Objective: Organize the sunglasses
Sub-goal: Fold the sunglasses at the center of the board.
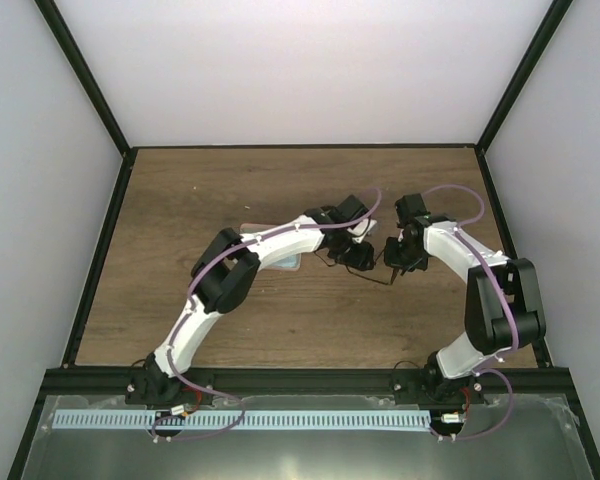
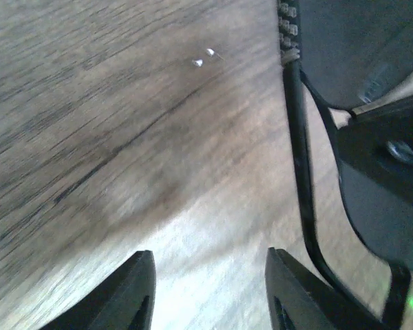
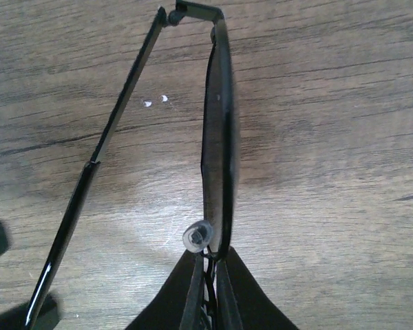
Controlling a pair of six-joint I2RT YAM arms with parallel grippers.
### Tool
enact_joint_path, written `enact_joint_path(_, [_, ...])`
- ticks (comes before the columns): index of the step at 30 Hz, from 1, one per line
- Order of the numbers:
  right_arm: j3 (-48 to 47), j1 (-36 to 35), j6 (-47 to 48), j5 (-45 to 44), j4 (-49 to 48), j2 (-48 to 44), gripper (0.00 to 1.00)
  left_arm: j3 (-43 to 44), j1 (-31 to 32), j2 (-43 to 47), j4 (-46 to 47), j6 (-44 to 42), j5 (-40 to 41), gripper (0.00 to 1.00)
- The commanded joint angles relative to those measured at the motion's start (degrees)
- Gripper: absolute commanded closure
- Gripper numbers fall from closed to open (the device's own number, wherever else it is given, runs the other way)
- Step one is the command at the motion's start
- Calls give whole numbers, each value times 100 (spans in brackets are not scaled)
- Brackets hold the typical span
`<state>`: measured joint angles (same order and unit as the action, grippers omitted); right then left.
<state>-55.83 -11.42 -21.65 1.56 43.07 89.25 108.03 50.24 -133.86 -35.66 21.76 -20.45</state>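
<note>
Right gripper is pinched tight on the sunglasses right by the nose pad, holding them lens-edge-up over the wood table, with one temple arm sticking out. Left gripper sits just beside them, jaws apart, grabbing nothing. I'd call it early days: temple unfolded, nothing put away yet.

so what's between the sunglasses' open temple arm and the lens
Only bare wooden table with two tiny white specks. The right wrist view shows it, the right gripper pinching the sunglasses.
</note>
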Motion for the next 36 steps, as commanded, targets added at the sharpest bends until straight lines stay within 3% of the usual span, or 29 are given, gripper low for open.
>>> enact_joint_path(1, [61, -40, 30, -8, -116, -185, 94, -357, -44, 749, 36, -176, -173, 49])
enact_joint_path(5, [55, -42, 42, 15, -141, -178, 95, -523, -44, 1006, 35, -157, -306, 21])
enact_joint_path(8, [62, -38, 59, 11, -140, -195, 95, -525, -57, 1232, 73, -114, -155, 7])
enact_joint_path(10, [64, -47, 51, 8, -144, -216, 95, -489, -70, 1303, 62, -74, 10, 4])
enact_joint_path(19, [-33, -53, 1, 107, -30, -402, 95, -264, -160, 831, -448, 103, 928, 6])
enact_joint_path(25, [-38, -53, -312, -84, -75, -275, 95, -921, -525, 1865, -500, 1321, 2494, 11])
enact_joint_path(29, [-174, -37, -544, -151, -95, -57, 95, -1371, -597, 2439, -533, 2085, 3091, 23])
enact_joint_path(34, [-491, -18, -789, 2, -125, 199, 96, -2054, -394, 2644, -477, 3220, 2772, 41])
enact_joint_path(36, [-635, -15, -846, 85, -115, 272, 96, -2159, -223, 2592, -439, 3384, 2723, 43])
